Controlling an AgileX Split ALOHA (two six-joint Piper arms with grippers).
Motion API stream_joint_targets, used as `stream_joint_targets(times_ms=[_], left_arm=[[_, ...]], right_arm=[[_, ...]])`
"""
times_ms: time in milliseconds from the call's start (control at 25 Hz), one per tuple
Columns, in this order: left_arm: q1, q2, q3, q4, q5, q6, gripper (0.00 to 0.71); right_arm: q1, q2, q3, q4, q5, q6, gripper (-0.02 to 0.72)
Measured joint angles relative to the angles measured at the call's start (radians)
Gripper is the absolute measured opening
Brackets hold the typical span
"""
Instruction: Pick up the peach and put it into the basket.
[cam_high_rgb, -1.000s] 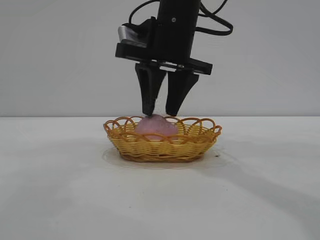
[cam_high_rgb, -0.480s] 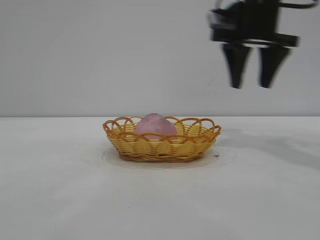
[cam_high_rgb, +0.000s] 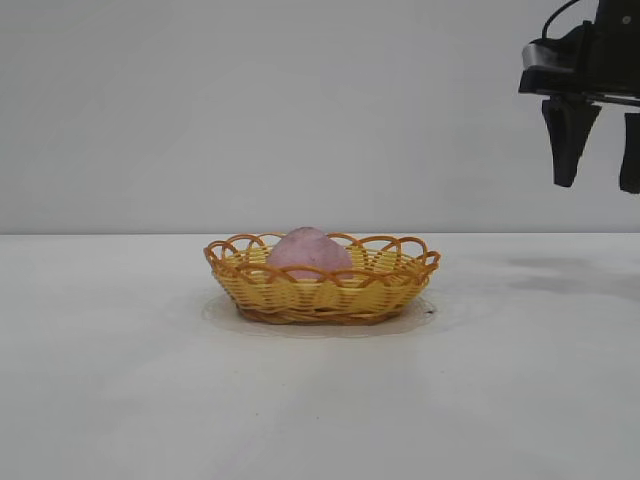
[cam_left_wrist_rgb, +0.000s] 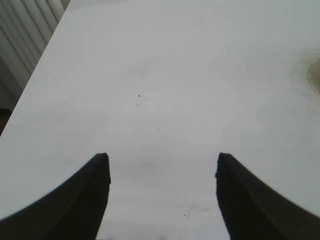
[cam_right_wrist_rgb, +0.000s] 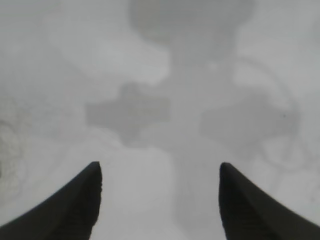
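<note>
Three views are given. Exterior view: the peach (cam_high_rgb: 308, 252) sits inside the basket (cam_high_rgb: 322, 290), slightly toward that view's left of the basket's middle, its pointed top rising above the looped rim; the basket rests on the white table (cam_high_rgb: 150, 400). At the upper right edge of that view the right gripper (cam_high_rgb: 602, 180) hangs high in the air, well apart from the basket, its two dark fingers (cam_high_rgb: 568, 145) pointing downward with a clear gap between them and nothing held; part of it is cut off by the frame edge. Left wrist view: the left gripper (cam_left_wrist_rgb: 162, 160) has its fingers spread wide over bare table surface, holding nothing; a yellowish patch (cam_left_wrist_rgb: 314, 75) shows at one edge of the frame, too little to identify. Right wrist view: the right gripper's fingers stand wide apart above the tabletop, on which the arm's own soft shadow (cam_right_wrist_rgb: 150, 112) falls; neither peach nor basket appears between them.
</note>
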Motion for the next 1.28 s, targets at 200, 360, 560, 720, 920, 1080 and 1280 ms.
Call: stream_joint_targets(times_ms=[200,360,560,720,920,1080,1280], left_arm=[[0.0,0.0,0.0,0.0,0.0,0.0,0.454],[0.0,0.0,0.0,0.0,0.0,0.0,0.454],[0.0,0.0,0.0,0.0,0.0,0.0,0.454],[0.0,0.0,0.0,0.0,0.0,0.0,0.454],[0.0,0.0,0.0,0.0,0.0,0.0,0.454],[0.0,0.0,0.0,0.0,0.0,0.0,0.454],[0.0,0.0,0.0,0.0,0.0,0.0,0.454]], right_arm=[[0.006,-0.304,0.382,0.011,-0.281,0.0,0.291],[0.004,-0.547,0.634,-0.037,-0.361,0.016,0.149],[-0.024,-0.7,0.794,-0.098,-0.272,0.033,0.0],[-0.026,-0.888,0.921,-0.083,-0.263,0.032,0.032],[-0.026,-1.153,1.037,-0.084,-0.212,0.059,0.048],[-0.026,-1.361,1.104,-0.103,-0.15,0.064,0.048],[-0.026,-1.613,1.174,-0.129,-0.088,0.079,0.048]])
